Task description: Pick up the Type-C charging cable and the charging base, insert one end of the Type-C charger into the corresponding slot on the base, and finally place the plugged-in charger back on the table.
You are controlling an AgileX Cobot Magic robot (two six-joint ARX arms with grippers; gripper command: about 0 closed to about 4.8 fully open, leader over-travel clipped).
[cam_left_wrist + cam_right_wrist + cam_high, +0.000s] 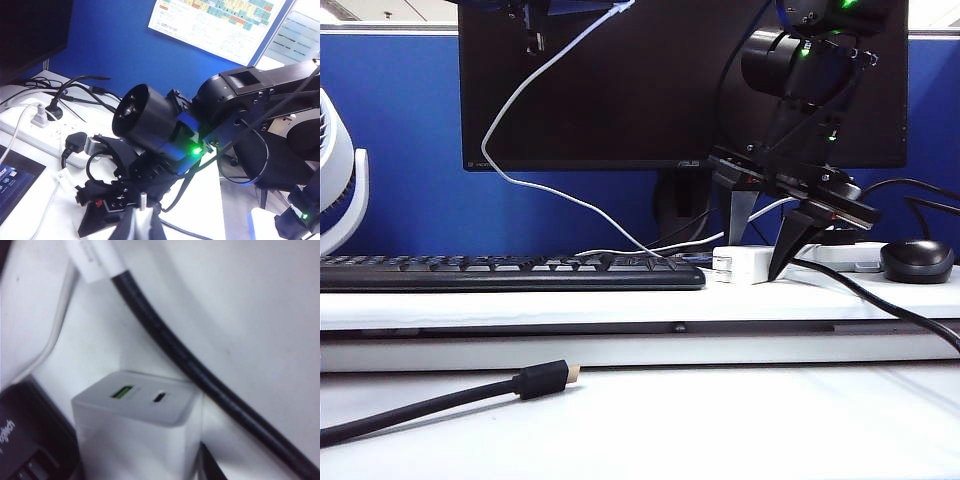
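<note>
Right claw: right gripper (757, 258) is down on the raised ledge of the table (620, 305), one finger either side of the charging base (735, 268). The jaws stand apart, and I cannot tell whether either pad touches the block.
Left claw: left gripper is closed and out of clear sight, past the exterior view's edge at about 11 o'clock.
Charging base: sits on the ledge, at 3 o'clock from the keyboard (500, 272) and 9 o'clock from the mouse (917, 262). The wrist camera shows its port face, with the small oval Type-C slot (160, 397) beside a green-tongued port.
Type-C charging cable: Type-C charging cable (520, 95) climbs from behind the keyboard toward 11 o'clock, so it is probably held up there.
Step in hand: taking hold of the base.
Next move: close squarely on the block's sides, keeping the port face clear, and lift without snagging the thick black cable (200, 370) lying just beside it.
</note>
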